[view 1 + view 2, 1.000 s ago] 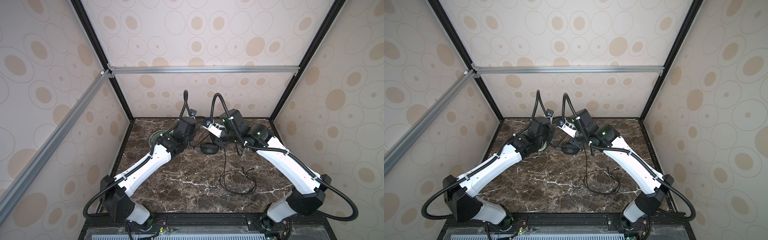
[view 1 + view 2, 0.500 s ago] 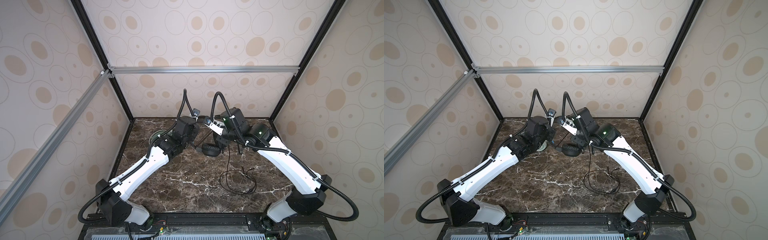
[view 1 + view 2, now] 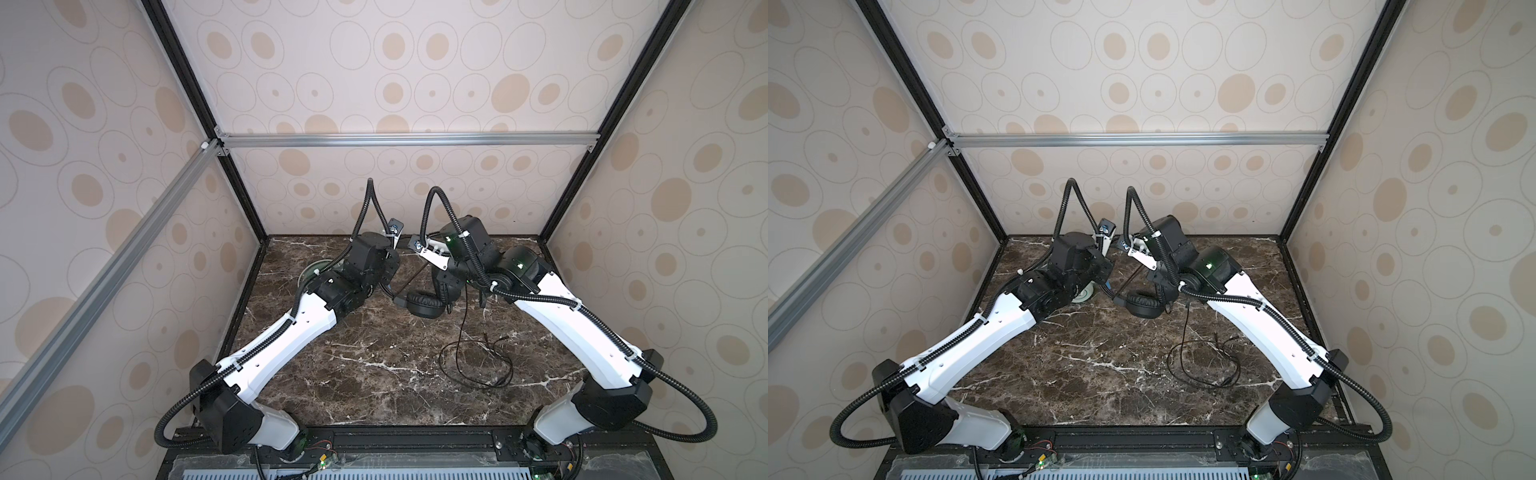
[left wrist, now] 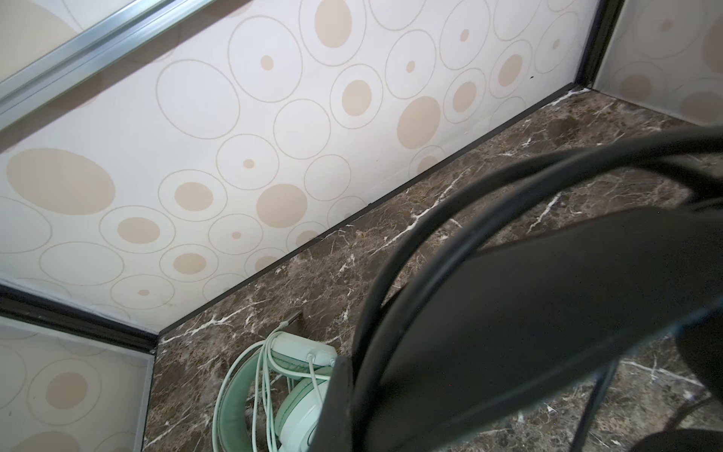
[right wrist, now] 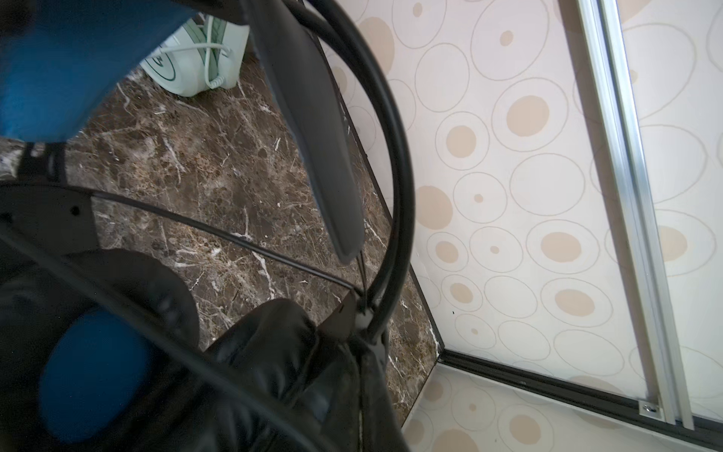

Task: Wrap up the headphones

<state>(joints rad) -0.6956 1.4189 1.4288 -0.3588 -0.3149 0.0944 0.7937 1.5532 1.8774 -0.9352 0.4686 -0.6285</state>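
Both arms meet at the far middle of the bench (image 3: 374, 374). The black headset (image 3: 424, 305) is between them, one ear cup low, at or just above the marble. The left gripper (image 3: 386, 284) has its jaws together, apparently on the headband, which shows large at the right of the left wrist view. The right gripper (image 3: 446, 291) also has its jaws together, apparently pinching the black cable (image 3: 478, 365), though the contact is hard to make out. The rest of the cable drops to a loose coil, near right. The mint-green headset (image 4: 297, 399) lies far left, just beside the left arm, with its cable looped over it.

Risks:
- The thin cable could slip out of the pinch under tension.
- The slack coil could knot, or the plug could catch, while being drawn in.
- The headband could twist in the left jaws.
- The wrists are very close and could clash.
- The left arm could nudge the green set.
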